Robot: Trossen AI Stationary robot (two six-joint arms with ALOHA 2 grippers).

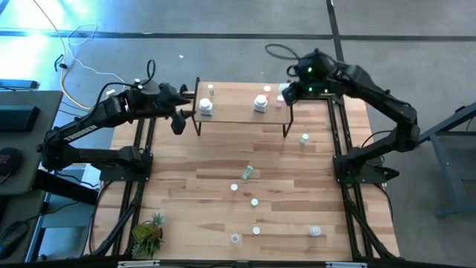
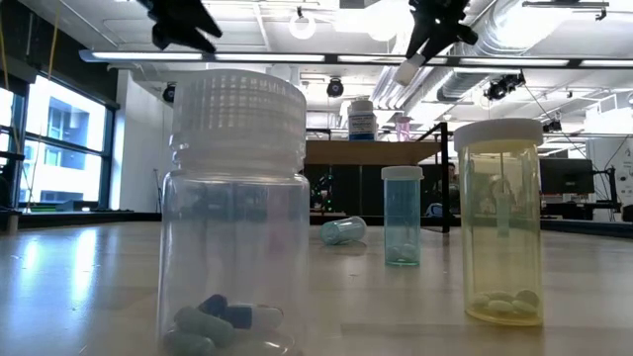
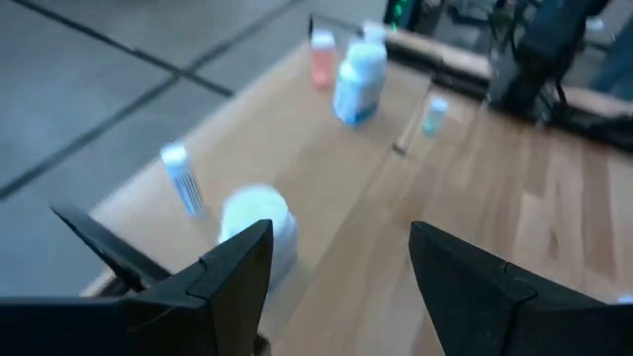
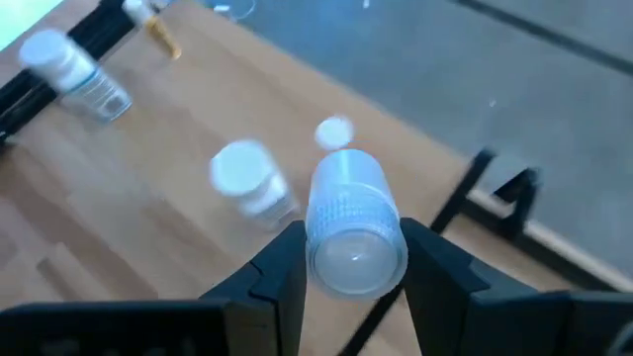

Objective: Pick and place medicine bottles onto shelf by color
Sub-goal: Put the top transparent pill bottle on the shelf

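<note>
The shelf stands at the table's far side. On it are a white bottle, a small vial, a white bottle with a blue label and a pink bottle. My right gripper hangs over the shelf's right end, shut on a clear bottle with a white ribbed cap. My left gripper is open with nothing between its fingers. It hovers by the shelf's left end, near the white bottle. My right gripper pinches the clear bottle between its two fingers, on opposite sides of the ribbed cap. The fingers slant down from the table's right, and the cap end faces back toward the wrist. The bottle is lifted clear above the shelf.
Loose bottles lie on the table: a green-capped one right of the shelf, one on its side, several near the front edge. In the low view a big clear bottle and a yellow one stand close. A potted plant is front left.
</note>
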